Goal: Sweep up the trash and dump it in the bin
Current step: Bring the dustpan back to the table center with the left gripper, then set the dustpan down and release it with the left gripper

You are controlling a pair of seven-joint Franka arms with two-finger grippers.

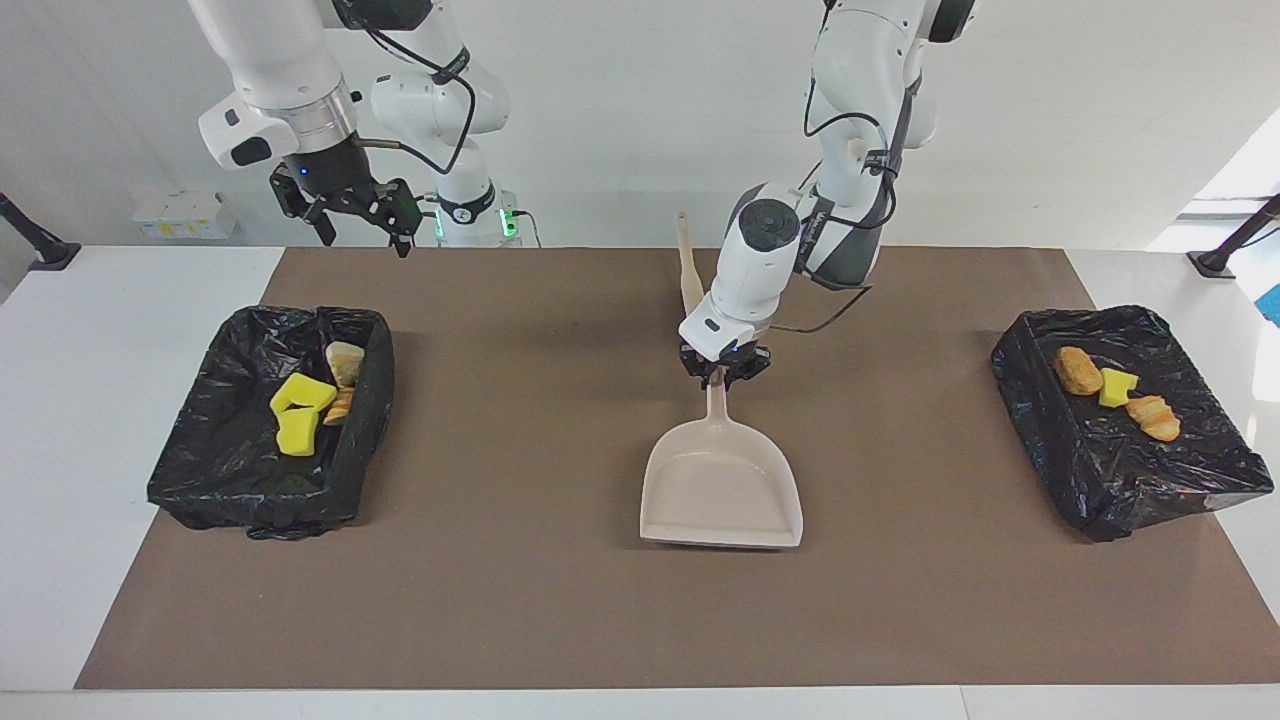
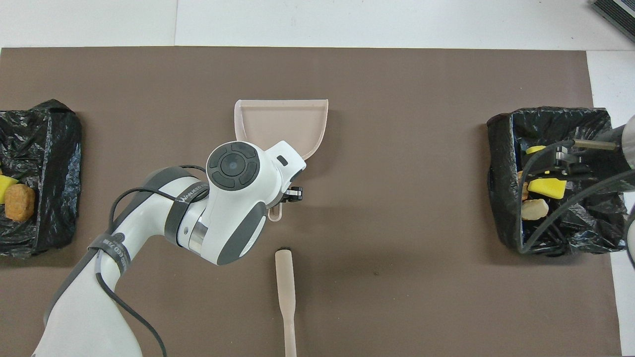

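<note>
my left gripper point(image 1: 724, 375) pinches the beige dustpan point(image 1: 722, 485) handle at twelve o'clock; pan's empty and down, so i'd release next.

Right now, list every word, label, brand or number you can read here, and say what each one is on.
Band lettering on the left arm: present, too blurred to read surely.
Circular mark on the left arm's strap: too small to read.
dustpan, brush, bins: no text visible.

My left pincer point(image 1: 722, 372) points down, low over mid-bench; my right pincer point(image 1: 350, 215) waits raised, fingers apart.
</note>
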